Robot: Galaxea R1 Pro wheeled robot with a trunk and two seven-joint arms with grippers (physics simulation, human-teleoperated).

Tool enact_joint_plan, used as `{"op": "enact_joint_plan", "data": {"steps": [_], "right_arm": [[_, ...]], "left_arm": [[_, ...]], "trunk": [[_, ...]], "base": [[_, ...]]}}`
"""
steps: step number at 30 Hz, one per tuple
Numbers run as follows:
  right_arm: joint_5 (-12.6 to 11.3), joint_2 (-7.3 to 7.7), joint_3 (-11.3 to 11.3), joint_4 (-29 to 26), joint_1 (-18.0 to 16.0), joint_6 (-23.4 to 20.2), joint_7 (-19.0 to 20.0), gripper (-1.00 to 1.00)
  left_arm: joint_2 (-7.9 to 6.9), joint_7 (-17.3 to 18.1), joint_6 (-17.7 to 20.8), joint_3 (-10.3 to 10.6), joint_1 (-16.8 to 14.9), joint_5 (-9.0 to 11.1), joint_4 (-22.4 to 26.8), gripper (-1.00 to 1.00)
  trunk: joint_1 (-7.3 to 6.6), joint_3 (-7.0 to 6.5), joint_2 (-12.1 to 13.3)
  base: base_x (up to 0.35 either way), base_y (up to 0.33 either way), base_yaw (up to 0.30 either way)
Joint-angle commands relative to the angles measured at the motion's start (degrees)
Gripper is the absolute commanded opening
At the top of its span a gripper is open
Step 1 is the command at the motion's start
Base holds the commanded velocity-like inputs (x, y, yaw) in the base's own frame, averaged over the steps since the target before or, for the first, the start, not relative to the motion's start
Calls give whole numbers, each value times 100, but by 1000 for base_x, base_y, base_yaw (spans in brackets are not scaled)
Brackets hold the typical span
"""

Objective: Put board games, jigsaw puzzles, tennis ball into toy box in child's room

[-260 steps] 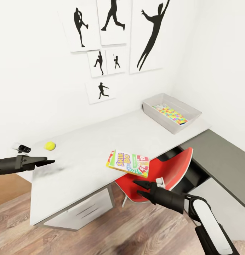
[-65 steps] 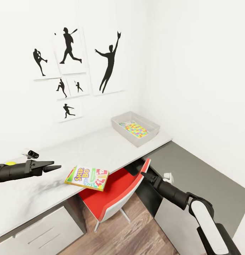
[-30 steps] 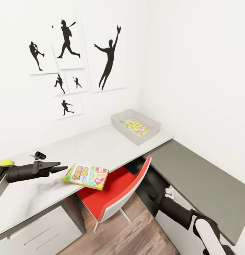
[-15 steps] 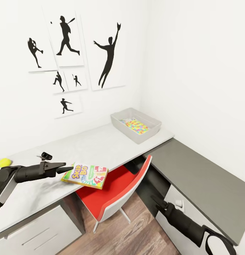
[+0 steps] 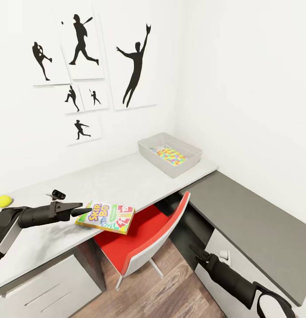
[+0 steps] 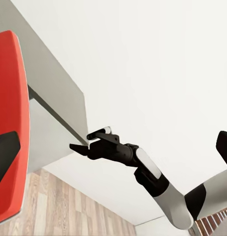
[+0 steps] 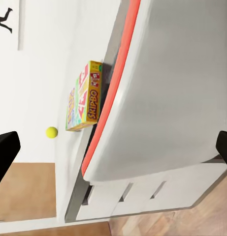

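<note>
Two arms are seen in the head view, one at each side of a red chair [image 5: 144, 238] that is pushed partly under the front edge of the bench [image 5: 126, 181]. The SKIP-BO board game [image 5: 106, 217] lies at that front edge, its near corner hanging over the chair seat. The left fingers [image 5: 82, 208] are held level over the bench just beside the box's left end, spread wide open with nothing between them; whether they touch the box cannot be told. The tennis ball [image 5: 2, 201] rests near the bench's left end, by the back edge, well apart from the box. The small dark object [image 5: 58, 194] seen by the left arm is part of that arm, its wrist camera.

At the bench's far right corner the toy box [image 5: 188, 161] stands against the wall, with a jigsaw puzzle [image 5: 170, 155] lying inside it. Black silhouette pictures [image 5: 136, 66] hang on the wall above the bench. A darker grey counter [image 5: 246, 221] adjoins the right end.

The right fingers [image 5: 193, 251] are held low, below the counter's edge and to the right of the chair, above the wood floor [image 5: 170, 287]; they are wide open and empty. In the right wrist view the chair back stands between the camera and the bench, part of the box's face is hidden, and the ball is seen beyond it. The right forearm is cut off at the lower corner of the head view.
</note>
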State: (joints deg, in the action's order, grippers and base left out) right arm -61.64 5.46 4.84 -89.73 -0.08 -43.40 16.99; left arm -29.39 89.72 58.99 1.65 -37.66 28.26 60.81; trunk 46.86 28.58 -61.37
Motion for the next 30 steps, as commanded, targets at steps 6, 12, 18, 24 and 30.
{"op": "enact_joint_plan", "data": {"steps": [6,12,18,24,30], "right_arm": [[36,-17,-27,53,-1,14,4,100],[556,-19,105,457,-1,100,26,100],[610,-19,158,507,-1,510,31,100],[610,-34,172,413,-10,605,38,100],[595,-69,168,167,-29,599,53,100]], "left_arm": [[-6,28,60,7,-17,-1,-5,100],[-45,28,55,-38,-38,-4,-72,100],[-17,28,52,-24,-47,-12,-85,100],[-14,28,52,-17,-49,-14,-85,100],[-14,28,52,-23,-49,-14,-87,100]], "trunk": [[133,113,-246],[265,221,-486],[397,329,-727],[528,436,-968],[660,544,-1208]], "base": [[0,0,0],[0,0,0],[0,0,0],[0,0,0],[0,0,0]]}}
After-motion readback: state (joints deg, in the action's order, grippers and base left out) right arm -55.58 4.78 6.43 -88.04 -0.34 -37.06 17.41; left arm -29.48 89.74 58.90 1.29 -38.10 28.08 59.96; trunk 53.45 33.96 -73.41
